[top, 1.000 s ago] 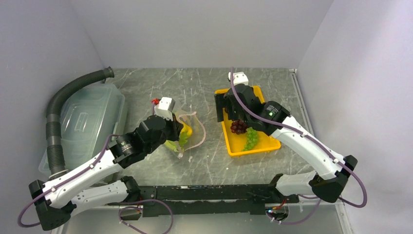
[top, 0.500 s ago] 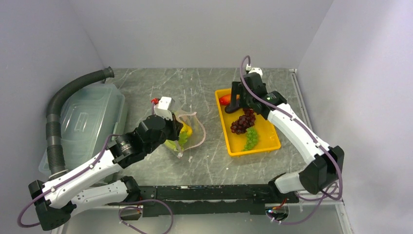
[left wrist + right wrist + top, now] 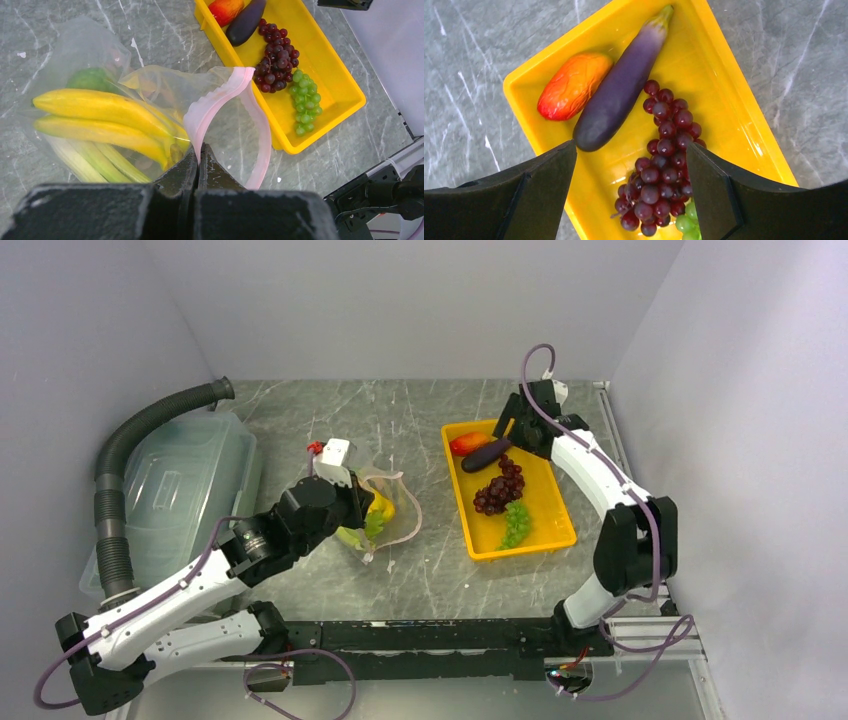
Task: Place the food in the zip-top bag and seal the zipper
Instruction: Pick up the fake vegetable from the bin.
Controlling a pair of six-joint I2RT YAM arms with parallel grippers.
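Observation:
The clear zip-top bag (image 3: pixel 150 95) lies on the table left of the tray and holds yellow bananas (image 3: pixel 100 107), a pale green leek (image 3: pixel 95 160) and a green round fruit (image 3: pixel 90 79). My left gripper (image 3: pixel 199 150) is shut on the bag's pink zipper (image 3: pixel 220 100), and the mouth gapes. The yellow tray (image 3: pixel 734 115) carries a red-orange fruit (image 3: pixel 574 85), a purple eggplant (image 3: pixel 619 90), dark grapes (image 3: pixel 664 150) and green grapes (image 3: pixel 302 100). Above the tray's far end my right gripper (image 3: pixel 630 146) hangs open, gripping nothing.
A large translucent lidded bin (image 3: pixel 180 490) with a grey ribbed hose (image 3: pixel 125 450) over it fills the left side. Pale walls close in the table at the back and both sides. The tray (image 3: pixel 550 515) sits right of centre.
My right arm has pulled back from over the tray's middle to its far right corner, uncovering the fruit; its jaws have narrowed a little. The left gripper and bag have not moved.

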